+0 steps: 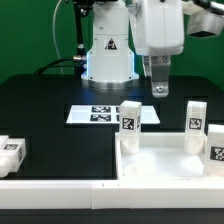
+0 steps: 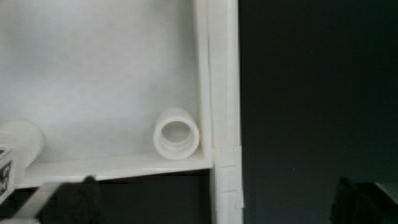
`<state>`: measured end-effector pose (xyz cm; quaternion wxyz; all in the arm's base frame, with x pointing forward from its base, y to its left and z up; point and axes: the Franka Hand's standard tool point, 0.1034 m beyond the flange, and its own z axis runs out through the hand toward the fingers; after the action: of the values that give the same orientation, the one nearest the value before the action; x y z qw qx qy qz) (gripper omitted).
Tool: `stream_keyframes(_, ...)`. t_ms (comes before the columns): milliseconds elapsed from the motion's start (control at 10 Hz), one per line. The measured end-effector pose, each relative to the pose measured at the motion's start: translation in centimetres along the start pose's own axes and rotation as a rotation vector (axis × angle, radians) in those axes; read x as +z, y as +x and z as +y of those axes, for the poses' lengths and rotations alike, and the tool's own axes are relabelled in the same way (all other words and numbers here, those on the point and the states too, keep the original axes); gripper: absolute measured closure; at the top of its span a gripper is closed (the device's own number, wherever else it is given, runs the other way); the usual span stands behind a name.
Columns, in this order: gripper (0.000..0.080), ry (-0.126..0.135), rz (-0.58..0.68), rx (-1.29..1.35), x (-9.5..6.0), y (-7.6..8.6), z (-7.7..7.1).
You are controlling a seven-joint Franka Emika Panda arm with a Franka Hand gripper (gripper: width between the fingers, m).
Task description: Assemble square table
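Above black surface, pincer hangs wide, empty. Square table top lies at exterior view's right, legs upright at its corners; fourth leg well apart at left.

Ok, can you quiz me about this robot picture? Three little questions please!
1. Fill the gap: the leg lying apart from the table top is at the exterior view's ____ edge.
2. True or false: the pincer hangs open above the scene, holding nothing.
3. Pick one: where is the marker board?
A) flat on the black table
B) inside the table top
C) in the pincer

Key: 1 left; 2 true; 3 A.
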<state>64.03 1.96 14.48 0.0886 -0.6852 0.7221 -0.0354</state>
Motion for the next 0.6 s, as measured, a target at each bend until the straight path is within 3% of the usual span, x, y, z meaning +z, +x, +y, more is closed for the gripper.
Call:
stream_keyframes(300, 0.0151, 0.001, 0.001, -0.054, 0.0, 0.3, 0.0)
stream_keyframes(600, 0.0151, 0.008, 0.032, -0.398, -0.4, 6.1, 0.8)
